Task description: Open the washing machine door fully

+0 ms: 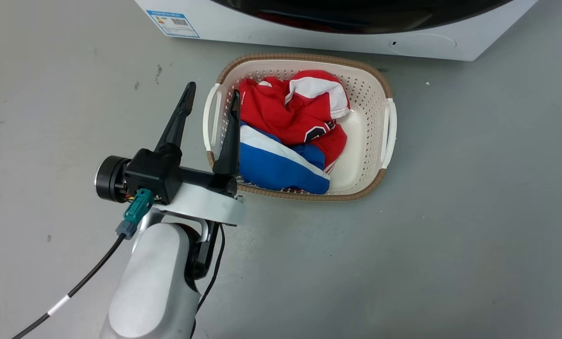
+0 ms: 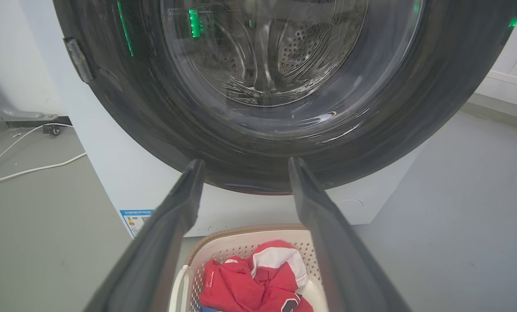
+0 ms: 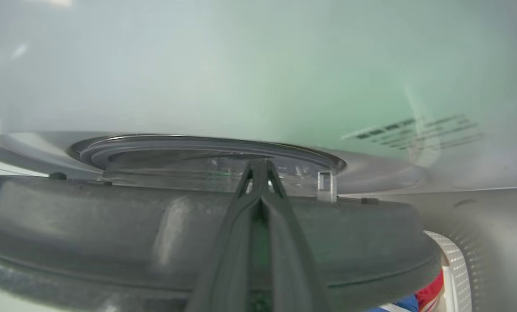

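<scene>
Right, the left claw [image 1: 213, 89] hangs wide open above the grey floor [image 1: 474, 212], its two dark fingers spread and holding nothing. One fingertip sits over bare floor, the other over the left rim of the basket [image 1: 304, 56]. That basket stands just in front of the washer [image 1: 309, 37], with red, white and blue clothes [image 1: 290, 117] heaped inside.

Over to the left wrist view: the open left claw [image 2: 245, 161] points straight at the door [image 2: 414, 108], well short of it. It's a big glossy black ring with a bulging glass window [image 2: 262, 65], and the perforated steel drum shows through the glass. A small grey tab [image 2: 78, 60] sits on the ring's upper left edge. Below the fingers, the basket [image 2: 241, 232] and its clothes [image 2: 249, 281]. White cables [image 2: 24, 169] trail across the floor beside the washer [image 2: 111, 164].

And the right wrist view, close in: the right claw [image 3: 261, 167] has its fingertips pressed together, and nothing shows between them. The fingers lie across the thick dark edge of the door [image 3: 111, 225], their tips past its rim. Whether they press on it, I cannot tell. A gap shows between the door and the white washer front [image 3: 241, 65], so it stands ajar, and a metal latch hook [image 3: 326, 186] rises from its edge just beside the fingertips. The basket corner [image 3: 455, 260] peeks in at lower right.
</scene>
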Controlling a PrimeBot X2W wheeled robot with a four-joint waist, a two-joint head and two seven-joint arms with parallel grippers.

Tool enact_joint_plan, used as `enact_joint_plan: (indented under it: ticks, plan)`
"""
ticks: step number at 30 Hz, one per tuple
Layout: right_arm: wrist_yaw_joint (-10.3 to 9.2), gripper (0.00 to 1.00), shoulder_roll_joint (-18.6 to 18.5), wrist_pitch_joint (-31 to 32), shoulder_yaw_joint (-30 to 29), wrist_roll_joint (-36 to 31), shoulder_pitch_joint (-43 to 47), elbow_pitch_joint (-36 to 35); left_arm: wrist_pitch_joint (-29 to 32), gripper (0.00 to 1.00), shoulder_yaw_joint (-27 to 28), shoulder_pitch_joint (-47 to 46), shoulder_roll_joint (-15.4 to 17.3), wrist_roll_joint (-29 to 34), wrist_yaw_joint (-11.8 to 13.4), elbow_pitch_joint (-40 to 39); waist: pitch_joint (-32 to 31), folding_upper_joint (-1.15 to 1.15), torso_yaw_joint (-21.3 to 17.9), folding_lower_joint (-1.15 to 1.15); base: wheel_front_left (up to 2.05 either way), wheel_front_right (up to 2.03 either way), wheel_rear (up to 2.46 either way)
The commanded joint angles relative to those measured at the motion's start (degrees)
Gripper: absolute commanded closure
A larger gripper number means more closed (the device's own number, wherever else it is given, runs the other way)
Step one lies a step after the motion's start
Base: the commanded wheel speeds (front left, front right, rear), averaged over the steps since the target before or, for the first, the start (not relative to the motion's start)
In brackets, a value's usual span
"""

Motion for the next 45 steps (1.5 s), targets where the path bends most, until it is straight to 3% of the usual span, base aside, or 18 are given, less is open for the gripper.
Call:
enact_joint_plan:
  ticks: [1, 19, 28, 38, 45]
  plan:
    - [0.00, 1.00, 1.5, 1.0, 0.5, 0.1, -0.1, -0.1, -0.2, 0.00, 0.0, -0.6, 0.0, 0.1, 0.1, -0.1, 0.1, 0.00, -0.1, -0.01, 0.00, 0.00, 0.00]
    - [0.02, 1.00, 0.7, 10.2, 1.6, 1.0, 7.6, -4.0, -0.2, 0.00, -0.3, 0.9, 0.0, -0.1, -0.2, 1.5, -4.6, 0.00, -1.5, -0.01, 0.00, 0.00, 0.00]
    - [0.01, 1.00, 1.8, 13.3, 2.6, 1.9, 18.1, -8.9, -0.2, 0.00, 0.3, 4.4, 0.0, 0.1, -1.4, 3.9, -11.5, 0.00, -1.8, -0.01, 0.00, 0.00, 0.00]
    - [0.01, 1.00, 3.9, 12.9, 2.3, 3.9, 31.5, -15.0, -0.2, 0.00, 1.9, 9.8, 0.0, -0.7, -2.7, 5.7, -20.7, 0.00, -1.0, -0.01, 0.00, 0.00, 0.00]
    - [0.01, 1.00, 6.0, 12.5, 2.4, 4.9, 37.5, -19.6, -0.2, 0.00, 3.2, 11.9, 0.0, -1.3, -2.9, 5.7, -23.7, 0.00, -0.5, -0.01, 0.00, 0.00, 0.00]
